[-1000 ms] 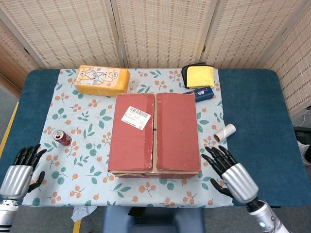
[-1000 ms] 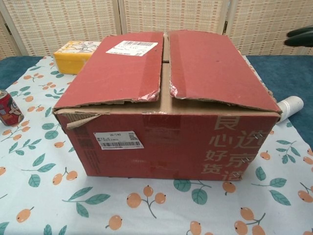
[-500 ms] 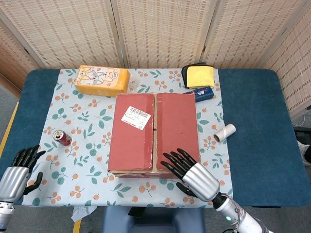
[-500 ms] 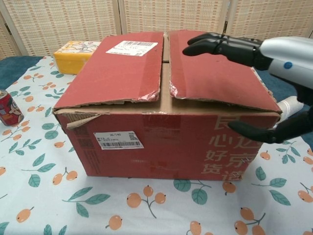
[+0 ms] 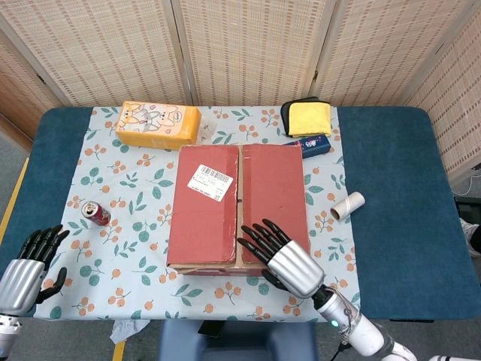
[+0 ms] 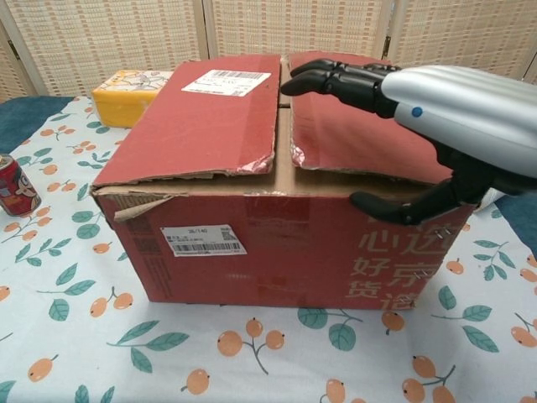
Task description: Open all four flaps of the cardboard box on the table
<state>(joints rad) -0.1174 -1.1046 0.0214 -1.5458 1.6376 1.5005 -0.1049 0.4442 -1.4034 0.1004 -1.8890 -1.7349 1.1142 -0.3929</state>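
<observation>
Red rectangular cardboard box (image 5: pixel 237 207) sits closed, both top flaps flat. Right hand (image 5: pixel 279 260) hovers over its near right flap, fingers spread, holding nothing. Left hand (image 5: pixel 28 265) waits open, well apart.

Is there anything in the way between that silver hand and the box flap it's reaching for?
Nothing visible. The right hand hovers directly over the cardboard box, its fingers extended above the right top flap near the centre seam, with no object between them.

You have bare tablecloth (image 5: pixel 128 248) left of the cardboard box (image 5: pixel 237 207); a red can (image 5: pixel 95 213) stands there. A paper roll (image 5: pixel 346 204) lies right of the box.
</observation>
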